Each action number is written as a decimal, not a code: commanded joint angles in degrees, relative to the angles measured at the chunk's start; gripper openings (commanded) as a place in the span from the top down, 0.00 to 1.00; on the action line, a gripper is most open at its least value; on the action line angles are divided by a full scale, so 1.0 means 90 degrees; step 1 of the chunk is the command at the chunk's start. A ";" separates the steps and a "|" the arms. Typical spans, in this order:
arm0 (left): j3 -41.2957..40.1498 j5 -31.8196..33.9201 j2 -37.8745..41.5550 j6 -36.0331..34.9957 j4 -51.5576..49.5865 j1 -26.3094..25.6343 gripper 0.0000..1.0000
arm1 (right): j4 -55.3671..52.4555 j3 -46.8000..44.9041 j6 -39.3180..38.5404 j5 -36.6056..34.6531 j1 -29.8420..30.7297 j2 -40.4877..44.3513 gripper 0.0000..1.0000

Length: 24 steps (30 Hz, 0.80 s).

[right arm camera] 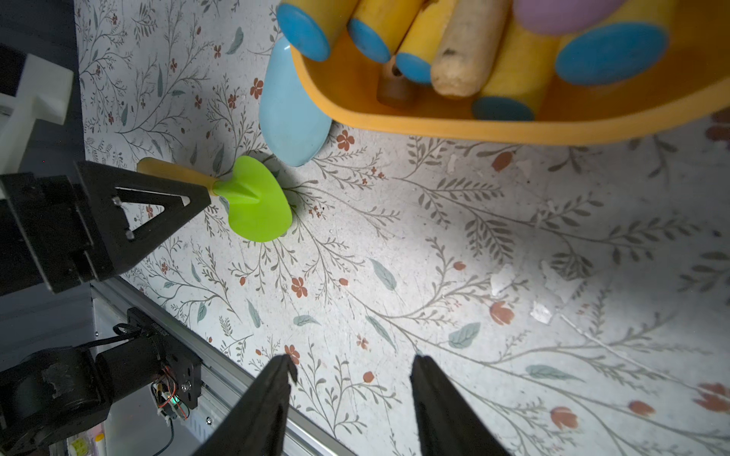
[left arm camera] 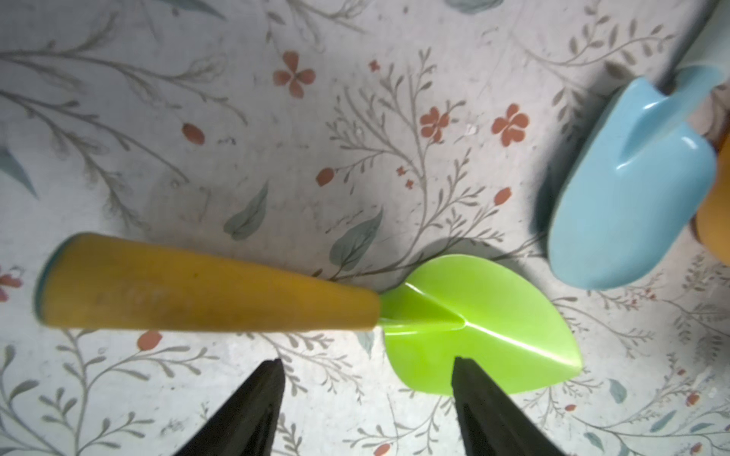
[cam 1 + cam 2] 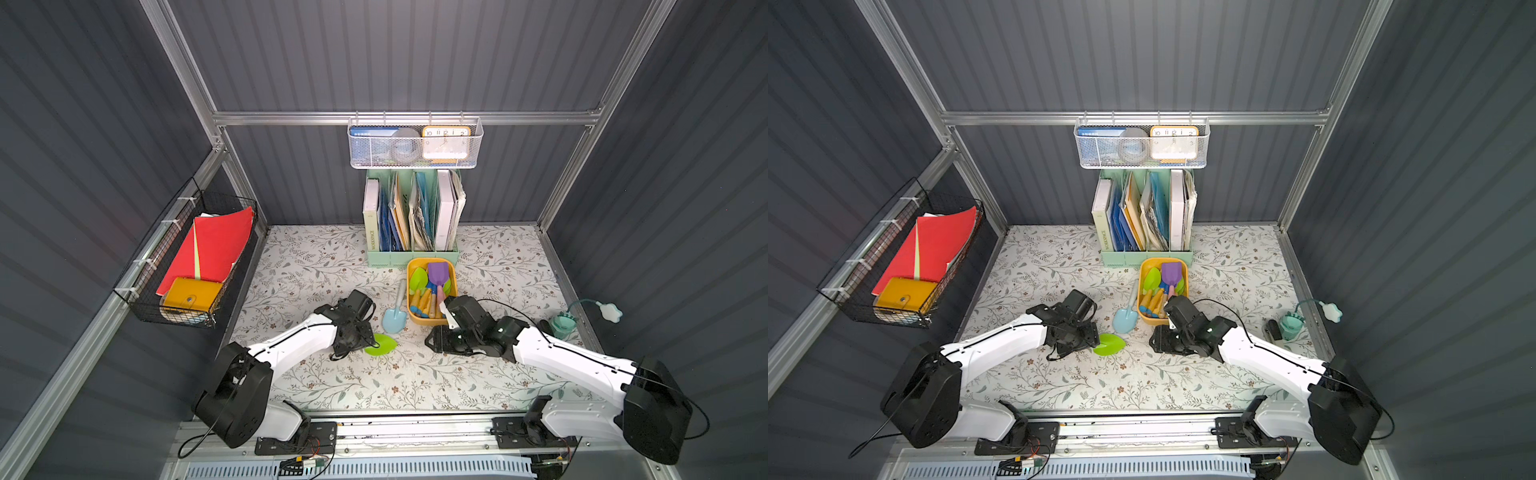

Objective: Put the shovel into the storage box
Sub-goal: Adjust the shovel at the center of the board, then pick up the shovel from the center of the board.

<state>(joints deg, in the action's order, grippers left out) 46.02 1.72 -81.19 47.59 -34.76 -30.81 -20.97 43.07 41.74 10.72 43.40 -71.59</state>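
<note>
Holding several shovels (image 3: 437, 272): storage box (image 3: 420, 319)

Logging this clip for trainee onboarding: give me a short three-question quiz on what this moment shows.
1. True or false: the light-blue shovel lies on the table, outside the storage box.
2. Which shovel lies under the left gripper and its open fingers? A purple, B green, C light-blue.
3. Fill in: the right gripper holds ____.
Key: 1 true; 2 B, the green shovel; 3 nothing, its fingers are apart and empty.
</note>
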 commanded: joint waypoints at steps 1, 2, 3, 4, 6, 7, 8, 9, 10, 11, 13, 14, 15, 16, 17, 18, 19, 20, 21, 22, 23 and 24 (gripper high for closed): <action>-0.0015 0.0104 0.0327 0.0215 -0.0310 -0.0053 0.27 | -0.0037 0.0035 0.0029 0.0029 0.0027 -0.0010 0.46; 0.0069 0.0169 0.0390 0.0168 -0.0397 -0.0054 0.26 | -0.0043 0.0055 0.0020 0.0039 0.0022 -0.0008 0.46; 0.0170 0.0272 0.0424 0.0101 -0.0497 -0.0054 0.25 | -0.0043 0.0054 0.0012 0.0042 0.0022 -0.0005 0.46; 0.0327 0.0426 0.0414 0.0025 -0.0637 -0.0054 0.23 | -0.0038 0.0051 0.0011 0.0044 0.0024 -0.0006 0.46; 0.0632 0.0490 0.0309 -0.0009 -0.0743 -0.0054 0.21 | -0.0023 0.0053 0.0011 0.0046 0.0028 -0.0019 0.46; 0.0781 0.0602 0.0216 -0.0088 -0.0805 -0.0046 0.20 | -0.0021 0.0058 -0.0001 0.0056 0.0023 -0.0024 0.46; 0.0916 0.0770 0.0115 -0.0224 -0.0838 -0.0035 0.18 | -0.0023 0.0068 0.0001 0.0061 0.0022 -0.0024 0.45; 0.1021 0.0871 0.0011 -0.0351 -0.0826 0.0006 0.18 | -0.0023 0.0071 -0.0009 0.0070 0.0022 -0.0024 0.46; 0.1129 0.0911 -0.0150 -0.0478 -0.0795 0.0091 0.18 | -0.0023 0.0068 -0.0008 0.0061 0.0023 -0.0010 0.46; 0.1224 0.0876 -0.0306 -0.0616 -0.0713 0.0180 0.18 | -0.0033 0.0064 -0.0008 0.0065 0.0022 0.0004 0.46; 0.1378 0.0874 -0.0622 -0.0810 -0.0512 0.0280 0.16 | -0.0085 0.0051 -0.0018 0.0056 0.0022 0.0051 0.46; 0.1424 0.0883 -0.0811 -0.0913 -0.0395 0.0332 0.15 | -0.0115 0.0034 -0.0019 0.0034 0.0022 0.0087 0.46; 0.1456 0.0908 -0.0983 -0.0971 -0.0300 0.0396 0.15 | -0.0126 0.0012 -0.0009 0.0019 0.0027 0.0125 0.46; 0.1501 0.0961 -0.1204 -0.0979 -0.0243 0.0457 0.15 | -0.0136 -0.0022 0.0004 -0.0002 0.0022 0.0179 0.46; 0.1540 0.0975 -0.1412 -0.1004 -0.0194 0.0483 0.15 | -0.0148 -0.0076 0.0024 -0.0019 0.0024 0.0201 0.46; 0.1569 0.0981 -0.1558 -0.1016 -0.0163 0.0486 0.14 | -0.0159 -0.0105 0.0039 -0.0050 0.0022 0.0204 0.46; 0.1581 0.0982 -0.1702 -0.1027 -0.0126 0.0491 0.14 | -0.0178 -0.0157 0.0049 -0.0087 0.0017 0.0411 0.46; 0.1550 0.0984 -0.1781 -0.1030 -0.0067 0.0493 0.13 | -0.0198 -0.0213 0.0059 -0.0135 0.0027 0.0484 0.46; 0.1486 0.0961 -0.1812 -0.1031 -0.0031 0.0493 0.13 | -0.0202 -0.0255 0.0073 -0.0180 0.0013 0.0533 0.46; 0.1409 0.0917 -0.1823 -0.1017 -0.0015 0.0493 0.13 | -0.0199 -0.0307 0.0083 -0.0234 0.0012 0.0585 0.46; 0.1325 0.0852 -0.1789 -0.0981 -0.0005 0.0493 0.13 | -0.0199 -0.0362 0.0098 -0.0267 0.0012 0.0633 0.46; 0.1221 0.0789 -0.1730 -0.0932 0.0004 0.0493 0.13 | -0.0185 -0.0400 0.0094 -0.0281 0.0012 0.0647 0.46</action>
<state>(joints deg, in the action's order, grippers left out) 58.48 9.15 -97.97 40.03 -34.83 -26.41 -21.43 40.88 42.02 9.87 43.40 -66.52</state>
